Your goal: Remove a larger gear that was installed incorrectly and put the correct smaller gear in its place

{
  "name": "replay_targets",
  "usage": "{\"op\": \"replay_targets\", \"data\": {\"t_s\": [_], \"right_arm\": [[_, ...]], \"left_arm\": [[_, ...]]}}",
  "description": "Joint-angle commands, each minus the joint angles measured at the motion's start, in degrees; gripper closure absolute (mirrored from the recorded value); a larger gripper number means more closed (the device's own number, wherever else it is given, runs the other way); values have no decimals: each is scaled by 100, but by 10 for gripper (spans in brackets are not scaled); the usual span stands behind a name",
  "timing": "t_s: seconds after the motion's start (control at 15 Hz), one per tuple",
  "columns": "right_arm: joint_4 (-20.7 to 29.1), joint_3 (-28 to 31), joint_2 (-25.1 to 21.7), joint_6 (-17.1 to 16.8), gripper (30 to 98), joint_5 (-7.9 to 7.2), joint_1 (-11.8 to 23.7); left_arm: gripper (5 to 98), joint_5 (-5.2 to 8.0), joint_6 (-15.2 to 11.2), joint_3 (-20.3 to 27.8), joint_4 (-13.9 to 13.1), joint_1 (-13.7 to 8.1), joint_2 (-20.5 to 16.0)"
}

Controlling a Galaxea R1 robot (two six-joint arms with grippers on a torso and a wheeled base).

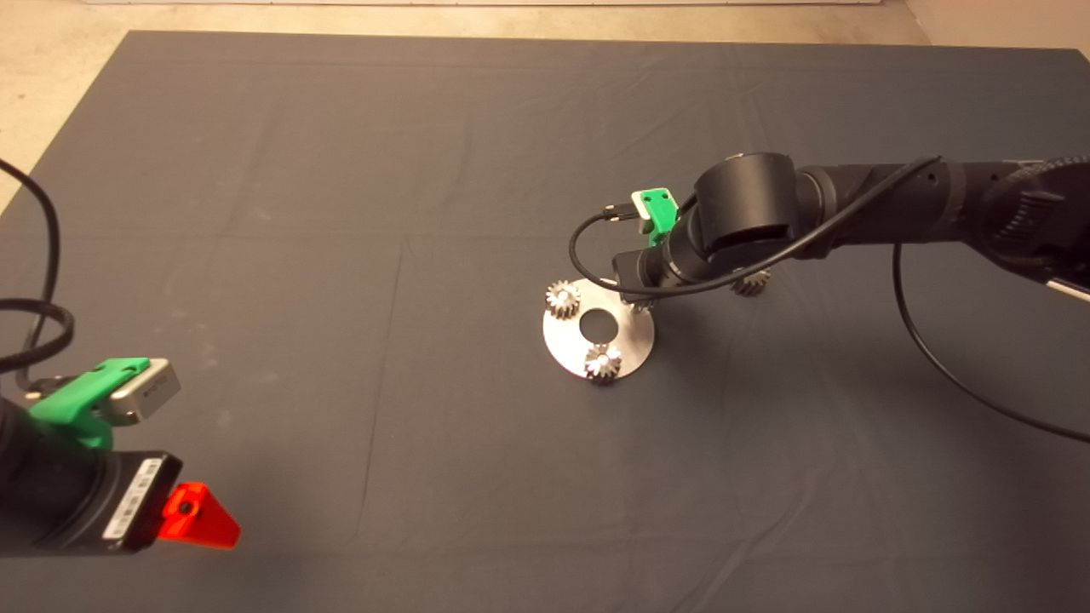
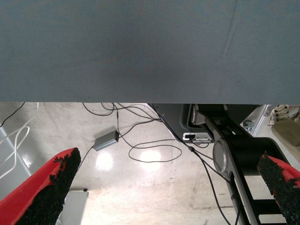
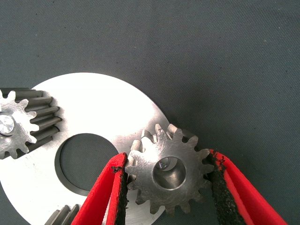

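My right gripper is shut on the smaller gear, one black pad against its teeth on each side. The gear hangs over the edge of the round silver plate, and a peg shows through its central hole. In the head view the right arm's wrist covers this spot on the plate. The darker larger gear lies on the mat just right of the plate, partly hidden by the arm. My left gripper is parked at the lower left, open.
Two other small gears sit on pegs on the plate, around its central hole. The dark mat stretches bare to the left. The left wrist view shows the floor with cables and a small grey box.
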Motion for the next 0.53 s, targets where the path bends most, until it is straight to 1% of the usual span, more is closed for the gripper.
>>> {"op": "replay_targets", "data": {"t_s": [0.0, 0.47], "right_arm": [[-52, -86, 54, -14, 891, -703, 12], [-17, 28, 203, 57, 891, -711, 56]], "left_arm": [[54, 763, 26, -20, 39, -44, -25], [54, 763, 26, -11, 39, -44, -42]]}}
